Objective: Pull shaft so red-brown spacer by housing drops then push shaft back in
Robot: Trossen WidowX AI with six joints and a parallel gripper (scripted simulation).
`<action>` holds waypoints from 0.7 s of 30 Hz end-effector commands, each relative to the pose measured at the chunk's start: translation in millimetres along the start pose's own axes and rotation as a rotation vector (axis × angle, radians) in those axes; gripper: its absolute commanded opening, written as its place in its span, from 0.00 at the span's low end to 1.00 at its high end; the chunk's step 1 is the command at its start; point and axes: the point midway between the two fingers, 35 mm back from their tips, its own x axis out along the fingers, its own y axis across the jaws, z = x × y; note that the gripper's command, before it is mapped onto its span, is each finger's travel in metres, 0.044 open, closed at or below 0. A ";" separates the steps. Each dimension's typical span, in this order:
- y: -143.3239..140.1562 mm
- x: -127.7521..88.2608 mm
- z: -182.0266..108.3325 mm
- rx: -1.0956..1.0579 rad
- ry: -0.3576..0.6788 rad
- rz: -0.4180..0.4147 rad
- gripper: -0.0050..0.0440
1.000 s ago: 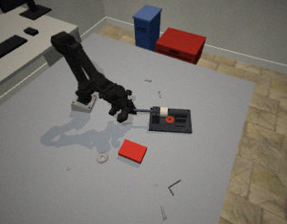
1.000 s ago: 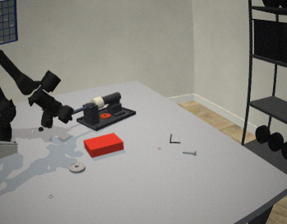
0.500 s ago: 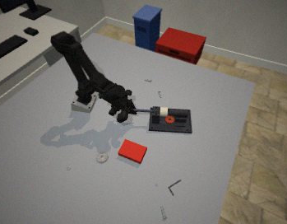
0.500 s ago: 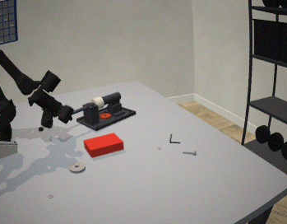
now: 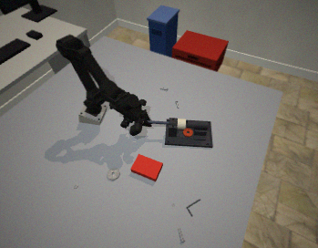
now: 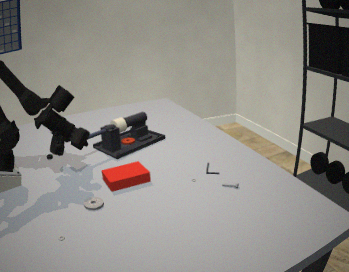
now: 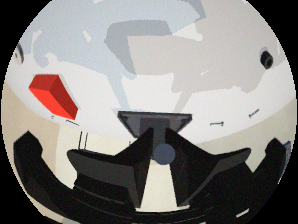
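Observation:
My gripper is shut on the blue-grey shaft, whose round end shows between the fingers in the wrist view. The shaft runs level into the near dark support block. A cream spacer sits in line with the shaft, between that support and the dark housing block. The red-brown spacer lies flat on the dark base plate, off the shaft. The shaft's tip inside the housing is hidden.
A red block lies on the table in front of the fixture. A pale disc lies beside it. A hex key and a screw lie farther off.

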 end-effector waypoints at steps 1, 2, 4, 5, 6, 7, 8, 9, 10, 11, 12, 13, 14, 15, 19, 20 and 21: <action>-0.6 0.9 -2.2 -0.002 0.003 -0.003 0.10; -0.7 1.1 -2.4 -0.002 0.003 -0.003 0.10; -0.7 1.4 -2.8 -0.002 0.003 -0.003 0.10; -0.7 1.6 -3.0 -0.002 0.003 -0.003 0.10; -0.7 1.8 -3.3 -0.002 0.003 -0.003 0.10; -0.7 1.9 -3.5 -0.002 0.003 -0.003 0.10; -0.7 2.1 -3.7 -0.002 0.003 -0.003 0.10; -0.7 2.1 -3.7 -0.002 0.003 -0.003 0.10; -0.7 2.1 -3.7 -0.002 0.003 -0.003 0.10; -0.7 2.3 -3.9 -0.002 0.003 -0.003 0.10; -0.7 2.5 -4.1 -0.002 0.003 -0.003 0.10; -0.7 2.6 -4.3 -0.002 0.003 -0.003 0.10; -0.8 2.8 -4.5 -0.002 0.003 -0.003 0.10; -0.8 3.0 -4.7 -0.002 0.003 -0.003 0.10; -0.8 3.7 -5.6 -0.002 0.003 -0.003 0.10; -0.8 3.9 -5.8 -0.002 0.003 -0.003 0.10; -0.8 4.0 -6.0 -0.002 0.003 -0.003 0.10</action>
